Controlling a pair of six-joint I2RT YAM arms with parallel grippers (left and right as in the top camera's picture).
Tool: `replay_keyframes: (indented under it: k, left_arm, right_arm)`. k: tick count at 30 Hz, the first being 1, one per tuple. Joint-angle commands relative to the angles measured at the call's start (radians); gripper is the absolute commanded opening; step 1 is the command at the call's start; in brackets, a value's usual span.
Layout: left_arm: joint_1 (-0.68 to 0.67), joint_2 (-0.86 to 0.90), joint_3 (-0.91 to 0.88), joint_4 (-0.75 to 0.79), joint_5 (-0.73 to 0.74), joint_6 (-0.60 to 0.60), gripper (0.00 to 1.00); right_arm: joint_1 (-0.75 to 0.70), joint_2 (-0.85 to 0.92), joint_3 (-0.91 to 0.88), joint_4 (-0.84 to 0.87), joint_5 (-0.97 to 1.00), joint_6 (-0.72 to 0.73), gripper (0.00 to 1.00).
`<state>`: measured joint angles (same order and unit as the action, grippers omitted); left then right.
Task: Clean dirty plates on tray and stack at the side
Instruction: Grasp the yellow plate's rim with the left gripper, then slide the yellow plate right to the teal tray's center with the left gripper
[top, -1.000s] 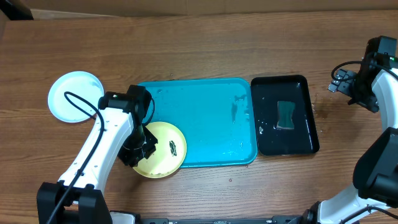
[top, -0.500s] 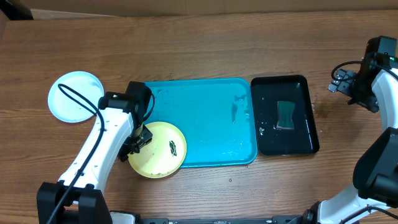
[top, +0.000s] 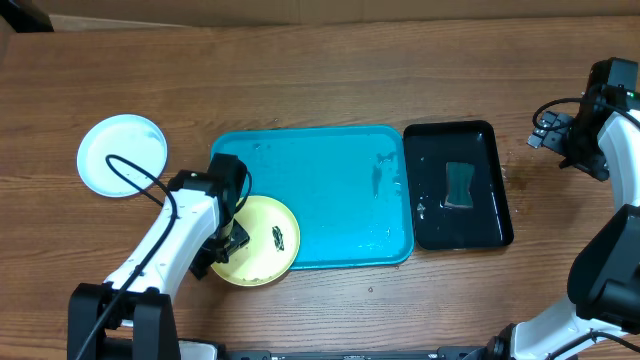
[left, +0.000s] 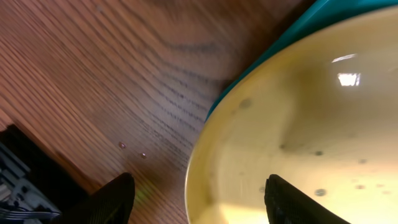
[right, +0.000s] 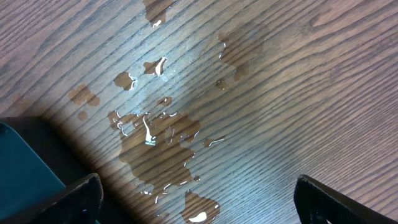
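Observation:
The yellow-green plate (top: 262, 242) lies over the front left corner of the turquoise tray (top: 330, 180), half on the table, with a dark smear (top: 279, 237) on it. My left gripper (top: 228, 243) is at the plate's left edge. In the left wrist view the left gripper (left: 196, 190) is open, its jaws standing either side of the plate's rim (left: 198, 155) without touching it. A pale white-blue plate (top: 122, 155) rests on the table at the left. My right gripper (top: 562, 140) hovers open at the far right, holding nothing.
A black tray (top: 490, 215) holding water and a grey-green sponge (top: 459, 185) sits right of the turquoise tray. Water puddles (right: 158, 143) lie on the wood under the right gripper (right: 199, 190), beside the black tray's corner (right: 25, 165).
The left gripper has opened and come down around the yellow-green plate's rim. The left arm has lowered a little. The right arm has not moved.

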<state>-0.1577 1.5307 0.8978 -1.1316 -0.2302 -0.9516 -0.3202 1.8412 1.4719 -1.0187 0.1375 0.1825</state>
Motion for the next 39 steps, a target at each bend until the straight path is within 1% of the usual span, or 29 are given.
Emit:
replay_keyframes:
  k: [1, 5, 7, 12, 14, 19, 25, 31, 35, 39]
  left_arm:
    - [-0.003, -0.006, -0.051, 0.033, 0.041, -0.018, 0.68]
    - [-0.003, -0.006, -0.075, 0.061, 0.048, -0.018, 0.68]
    - [-0.004, -0.006, -0.078, 0.064, 0.048, -0.018, 0.65]
    - [-0.004, -0.006, -0.081, 0.063, 0.048, -0.018, 0.61]
    - [-0.004, -0.006, -0.087, 0.071, 0.049, -0.018, 0.57]
    - [-0.004, -0.006, -0.102, 0.093, 0.076, -0.018, 0.49]
    - [-0.004, -0.006, -0.105, 0.097, 0.093, -0.015, 0.3]
    - [-0.004, -0.006, -0.105, 0.097, 0.093, -0.014, 0.23]
    - [-0.004, -0.006, -0.105, 0.106, 0.099, -0.014, 0.12]
    - [-0.005, -0.006, -0.105, 0.136, 0.153, -0.014, 0.11]
  right_arm:
    - [-0.003, -0.011, 0.014, 0.003, 0.004, 0.003, 1.0]
    - [-0.003, -0.011, 0.014, 0.003, 0.004, 0.003, 1.0]
    - [-0.003, -0.011, 0.014, 0.003, 0.004, 0.003, 1.0]
    - [-0.003, -0.011, 0.014, 0.003, 0.004, 0.003, 1.0]
    - [-0.003, -0.011, 0.014, 0.003, 0.004, 0.003, 1.0]
    - [-0.003, -0.011, 0.014, 0.003, 0.004, 0.003, 1.0]
    - [-0.003, -0.011, 0.014, 0.003, 0.004, 0.003, 1.0]
    - [-0.003, -0.011, 0.014, 0.003, 0.004, 0.003, 1.0]
    - [-0.003, -0.011, 0.014, 0.003, 0.004, 0.003, 1.0]
    - [-0.003, -0.011, 0.014, 0.003, 0.004, 0.003, 1.0]
